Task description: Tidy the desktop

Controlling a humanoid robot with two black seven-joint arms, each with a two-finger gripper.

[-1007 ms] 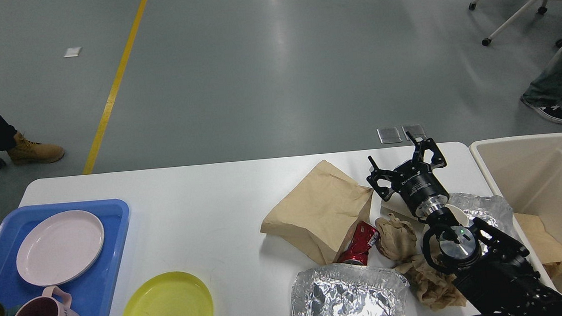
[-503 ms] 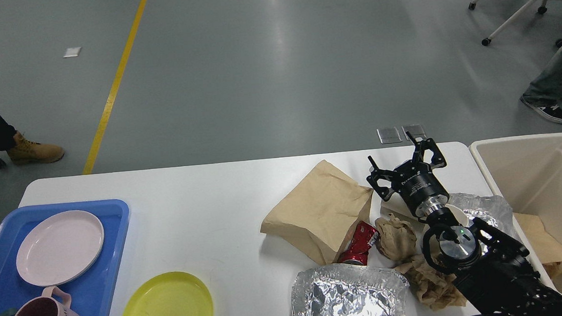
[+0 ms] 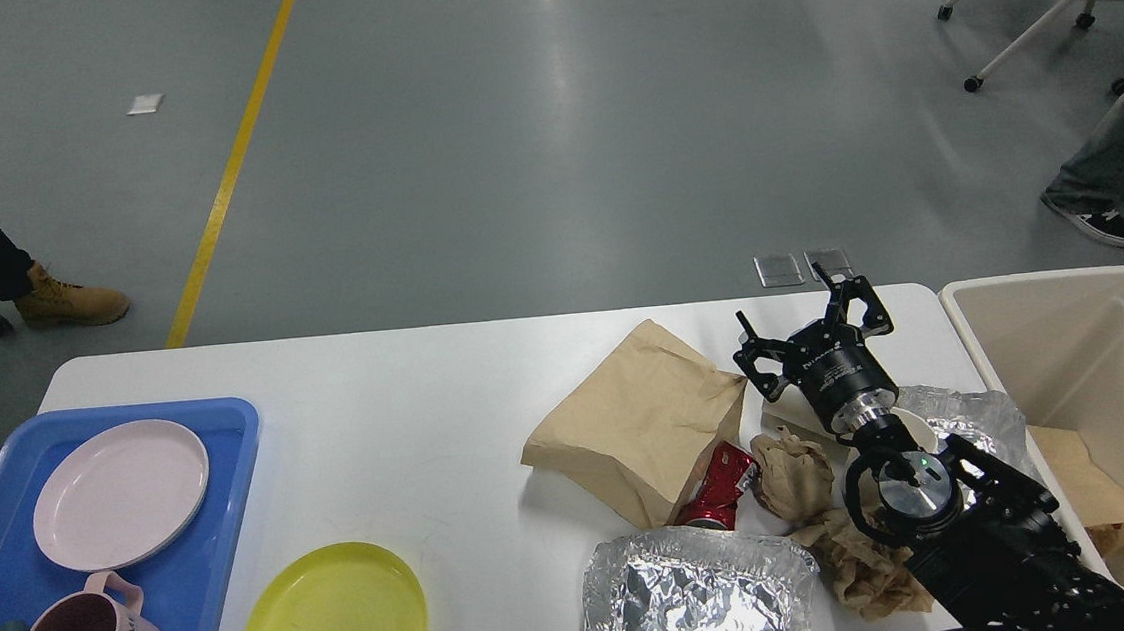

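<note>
Your desktop stretches beneath your right gripper, which hovers with fingers spread and empty, a brown paper bag just to its left, a crushed red can and crumpled foil nearer you, the beige bin to its right.

Bare desktop lies between yellow plate and paper bag; trash seemingly crowds the right.
</note>
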